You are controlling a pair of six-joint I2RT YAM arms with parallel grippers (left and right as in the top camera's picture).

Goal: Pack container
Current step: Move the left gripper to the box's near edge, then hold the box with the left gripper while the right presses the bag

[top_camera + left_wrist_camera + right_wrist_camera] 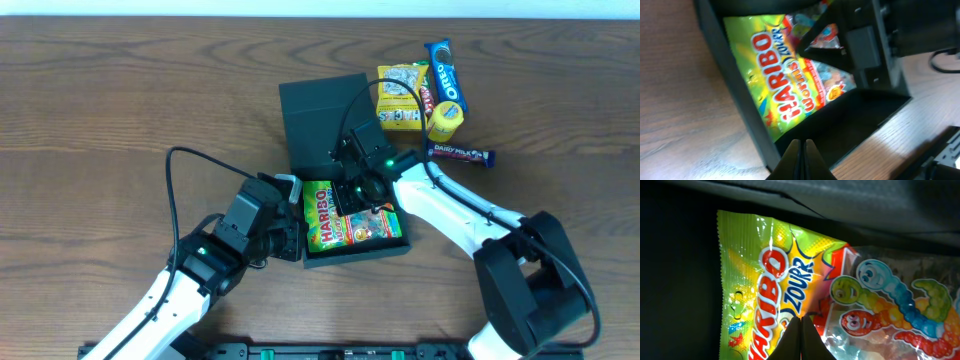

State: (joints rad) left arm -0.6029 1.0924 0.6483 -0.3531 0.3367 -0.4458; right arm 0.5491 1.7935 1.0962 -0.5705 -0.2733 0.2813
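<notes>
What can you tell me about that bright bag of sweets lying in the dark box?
The bag of sweets is a glossy, crinkly plastic packet, mostly yellow-green, with red Haribo lettering, "Zourr" in blue and cartoon worms in many colours. It lies flat, face up, on the floor of the open box, covering most of it. The right end effector, shut, is directly over it and seems to touch it.

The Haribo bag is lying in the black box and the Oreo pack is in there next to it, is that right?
Not quite. The Haribo bag does lie in the container, but the Oreo pack is not in there next to it: it lies outside, on the table beyond the open lid. The overhead view shows this.
</notes>
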